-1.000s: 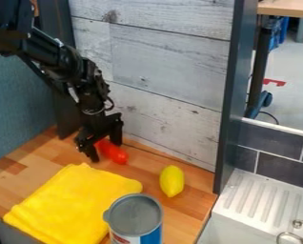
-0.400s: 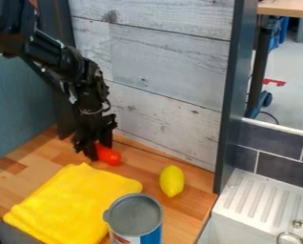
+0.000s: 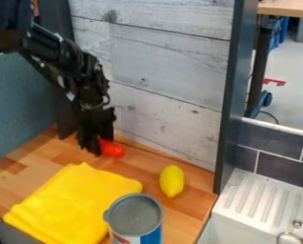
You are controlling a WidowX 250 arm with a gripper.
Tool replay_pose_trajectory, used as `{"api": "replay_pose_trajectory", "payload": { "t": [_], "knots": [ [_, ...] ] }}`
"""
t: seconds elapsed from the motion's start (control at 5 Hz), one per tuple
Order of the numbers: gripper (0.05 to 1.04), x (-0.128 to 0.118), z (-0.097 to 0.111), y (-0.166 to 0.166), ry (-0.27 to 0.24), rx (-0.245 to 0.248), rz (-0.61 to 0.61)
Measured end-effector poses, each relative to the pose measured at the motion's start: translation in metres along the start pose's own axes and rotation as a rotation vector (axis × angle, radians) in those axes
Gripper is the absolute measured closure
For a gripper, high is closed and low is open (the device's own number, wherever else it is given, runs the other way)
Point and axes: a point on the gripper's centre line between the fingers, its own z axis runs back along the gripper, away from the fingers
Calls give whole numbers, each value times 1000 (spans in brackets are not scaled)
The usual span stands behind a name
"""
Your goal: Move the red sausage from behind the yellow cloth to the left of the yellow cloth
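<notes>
1. The wall of pale grey, grained boards (image 3: 166, 71) rises behind everything else.
2. The wooden counter (image 3: 191, 209) runs along its foot and bears the loose things.
3. The black robot arm (image 3: 58, 57) comes in from the upper left and slants down to the counter's back left part.
4. The yellow cloth (image 3: 71, 205) lies spread on the front left of the counter, a corner pointing up towards the gripper.
5. The white ridged drainboard (image 3: 259, 193) sits at the right, past the dark upright post (image 3: 236, 95).
6. The can with a grey lid (image 3: 135, 217) stands upright at the front, just beside the cloth's right side.
7. The black gripper (image 3: 100, 145) hangs down near the wall, behind the cloth; it looks narrowed, its 2 fingers closed on the red object.
8. The yellow lemon (image 3: 172, 182) rests well to the right of the gripper, its long axis running roughly from back to front.
9. The red object (image 3: 114, 149) sits low in the gripper's grip, its rounded end sticking out to the right and slightly forward, towards the lemon's side; its other end is hidden.
</notes>
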Motion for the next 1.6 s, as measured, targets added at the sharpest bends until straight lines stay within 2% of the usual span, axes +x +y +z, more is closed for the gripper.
{"api": "replay_pose_trajectory", "payload": {
  "t": [0.2, 0.4, 0.6, 0.8, 1.0, 1.2, 1.4, 1.6],
  "knots": [
    [524, -5, 30, 7, -2, -72, 7],
    [524, 0, 45, 34, 14, -62, -104],
    [524, 12, 53, 67, 36, 99, -334],
    [524, 25, 65, 85, 105, 196, -557],
    [524, 42, 57, 102, 161, 353, -787],
    [524, 45, 50, 123, 195, 445, -1004],
    [524, 54, 40, 131, 225, 381, -1160],
    [524, 62, 31, 135, 251, 257, -1288]
  ]
}}
